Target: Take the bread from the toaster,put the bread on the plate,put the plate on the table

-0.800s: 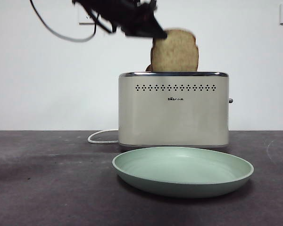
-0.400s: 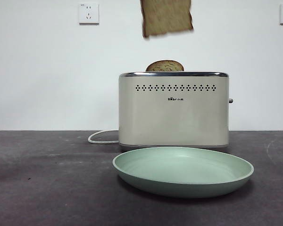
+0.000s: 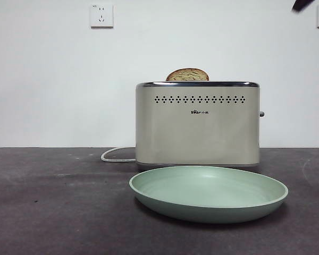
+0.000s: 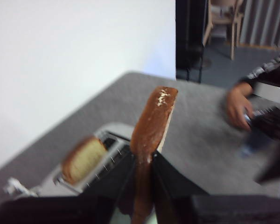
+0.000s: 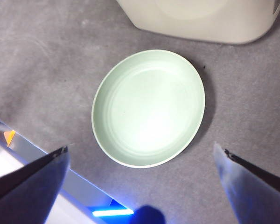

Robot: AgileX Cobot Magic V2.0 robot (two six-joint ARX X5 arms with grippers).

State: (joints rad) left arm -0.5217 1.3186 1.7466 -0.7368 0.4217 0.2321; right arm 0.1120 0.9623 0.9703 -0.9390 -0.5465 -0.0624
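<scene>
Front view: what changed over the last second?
The bread went up out of the toaster and left the front view's top edge; the left gripper holds it edge-on above the toaster. The dome-topped slice stays in its slot; the plate is unmoved. The right gripper hangs open over the plate.

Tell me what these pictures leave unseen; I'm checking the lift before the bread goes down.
- Bread: out of the front view, above its top edge; the left wrist view shows only its crust edge, lower end hidden inside the left gripper.
- Toaster slots: hidden by its rim in front; blurred in the left wrist view.
- Right gripper: open well above the plate; exact height not shown.
</scene>
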